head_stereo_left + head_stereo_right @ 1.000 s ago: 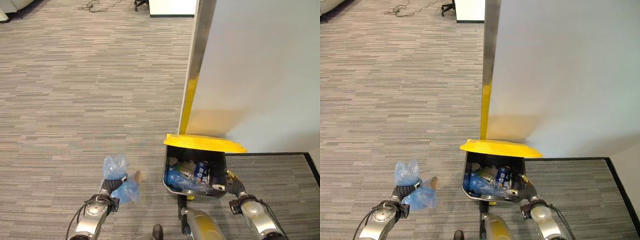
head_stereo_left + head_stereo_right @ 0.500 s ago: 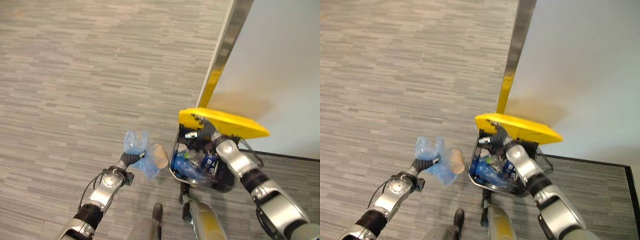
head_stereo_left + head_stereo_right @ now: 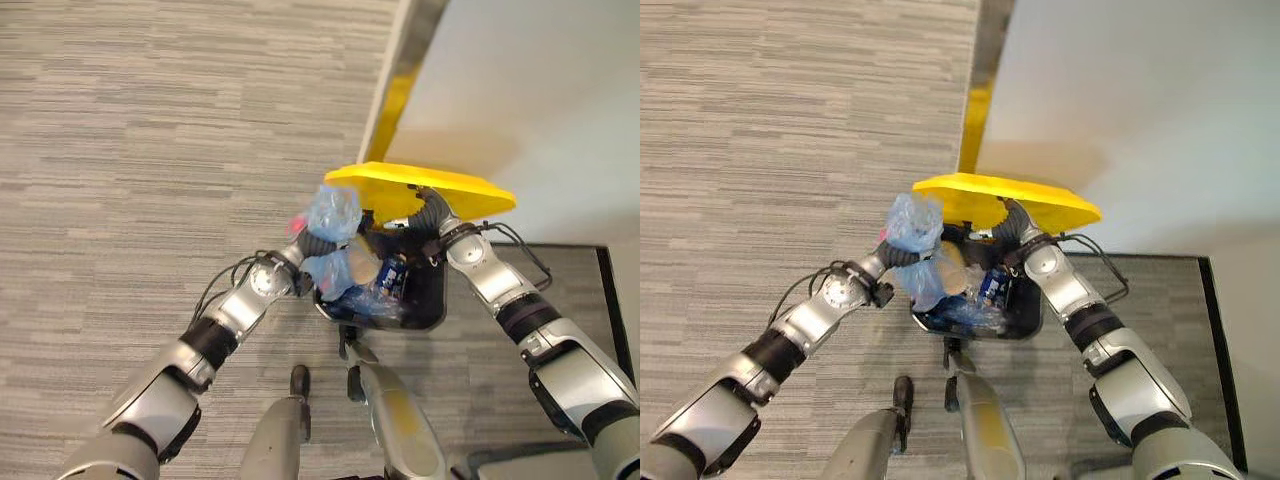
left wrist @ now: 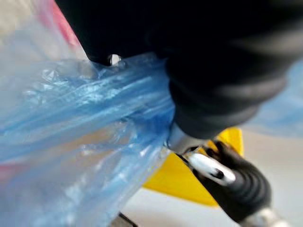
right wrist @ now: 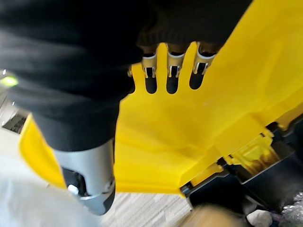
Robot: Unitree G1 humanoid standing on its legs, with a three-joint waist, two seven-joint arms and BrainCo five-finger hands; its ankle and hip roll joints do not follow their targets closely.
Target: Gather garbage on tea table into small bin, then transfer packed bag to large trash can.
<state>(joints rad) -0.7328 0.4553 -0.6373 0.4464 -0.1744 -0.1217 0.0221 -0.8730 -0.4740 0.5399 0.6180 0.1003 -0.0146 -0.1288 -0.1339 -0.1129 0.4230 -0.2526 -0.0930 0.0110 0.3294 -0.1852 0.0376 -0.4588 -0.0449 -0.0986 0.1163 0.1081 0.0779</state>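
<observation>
blue bag (image 3: 333, 232) of rubbish hangs over the near-left rim of the large trash can (image 3: 432, 312), neck bunched in the left robot hand (image 3: 302, 246), fingers curled round it; a paper cup shows through the plastic. right robot hand (image 3: 428, 212) is under the yellow lid (image 3: 440, 187), straight fingers pressed flat to its underside, propping it up.

step in hand, as i judge it: drop the bag in. best to carry it further over the middle of the opening before letting go, since it sits at the rim and could snag or tip out. keep the lid propped until the bag is clear.

eye views give the layout: both arms, can already holding cans and wrappers. left wrist view shows the twisted neck (image 4: 94, 90) up close. right wrist view shows fingertips (image 5: 171, 78) against yellow plastic.
</observation>
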